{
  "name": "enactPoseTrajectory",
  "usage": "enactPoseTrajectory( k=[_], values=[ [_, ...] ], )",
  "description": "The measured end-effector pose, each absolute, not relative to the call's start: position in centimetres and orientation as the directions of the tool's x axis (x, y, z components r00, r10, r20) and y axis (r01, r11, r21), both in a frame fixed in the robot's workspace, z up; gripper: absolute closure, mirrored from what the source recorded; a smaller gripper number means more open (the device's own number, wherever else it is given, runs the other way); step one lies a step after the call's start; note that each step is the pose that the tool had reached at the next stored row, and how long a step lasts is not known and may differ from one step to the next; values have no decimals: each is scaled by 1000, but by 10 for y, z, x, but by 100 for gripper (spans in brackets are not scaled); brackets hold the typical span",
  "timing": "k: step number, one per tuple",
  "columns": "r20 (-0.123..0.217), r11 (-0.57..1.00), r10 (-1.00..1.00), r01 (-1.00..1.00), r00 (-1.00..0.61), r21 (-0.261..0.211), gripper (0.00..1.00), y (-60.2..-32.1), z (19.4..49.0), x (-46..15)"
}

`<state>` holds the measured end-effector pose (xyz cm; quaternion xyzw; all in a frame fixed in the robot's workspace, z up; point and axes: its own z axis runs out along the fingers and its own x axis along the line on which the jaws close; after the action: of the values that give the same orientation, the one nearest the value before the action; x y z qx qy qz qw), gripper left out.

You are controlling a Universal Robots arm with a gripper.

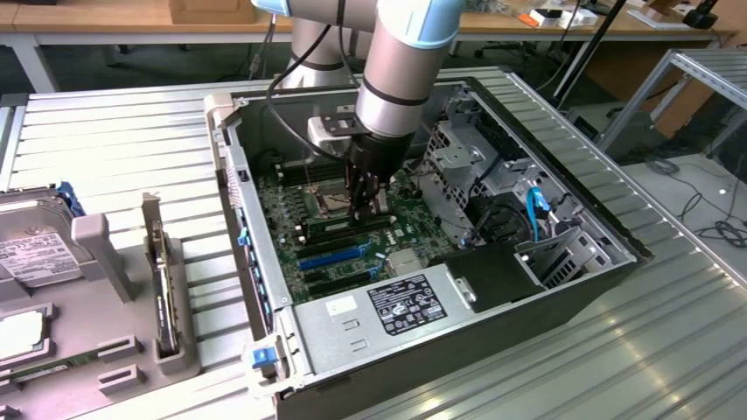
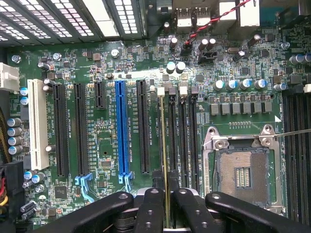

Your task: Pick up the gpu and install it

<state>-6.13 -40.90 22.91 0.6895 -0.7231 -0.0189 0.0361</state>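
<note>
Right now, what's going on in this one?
A robot arm reaches down into an open computer case lying on a table. Its pincer is shut on a thin memory stick seen edge-on, held upright over the motherboard. The stick lines up along the memory slots beside the empty CPU socket. Whether it is seated yet cannot be told.

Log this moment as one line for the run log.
stage: install | fingers: shut on green stick | green stick: edge-on over the slot row beside the processor socket | seated: cannot tell
</note>
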Motion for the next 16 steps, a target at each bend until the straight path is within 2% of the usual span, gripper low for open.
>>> enactPoseTrajectory(
  k=[16],
  values=[
    [28, 44, -999, -996, -42, 77, 86, -408, 228, -61]
  ],
)
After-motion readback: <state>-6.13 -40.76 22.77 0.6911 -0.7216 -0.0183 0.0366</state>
